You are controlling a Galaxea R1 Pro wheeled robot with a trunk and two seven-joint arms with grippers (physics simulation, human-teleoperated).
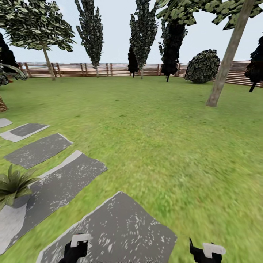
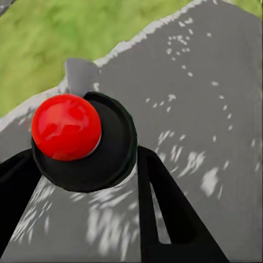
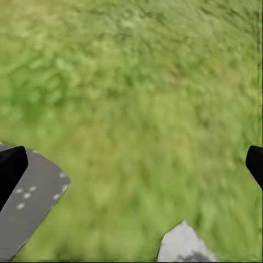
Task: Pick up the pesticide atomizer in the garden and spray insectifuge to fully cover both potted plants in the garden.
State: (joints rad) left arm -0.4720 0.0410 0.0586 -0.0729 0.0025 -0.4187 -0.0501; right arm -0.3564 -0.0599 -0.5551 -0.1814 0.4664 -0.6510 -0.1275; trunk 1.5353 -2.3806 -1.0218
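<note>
Dark grey stepping stones run diagonally across the lawn, with trees and a slatted fence far behind. One potted plant stands upright on a stone at the robot's left, nothing blocking it. The left end effector is closed around the pesticide atomizer, whose red cap faces the wrist camera above a stone. The right end effector hangs wide open over grass, holding nothing.
</note>
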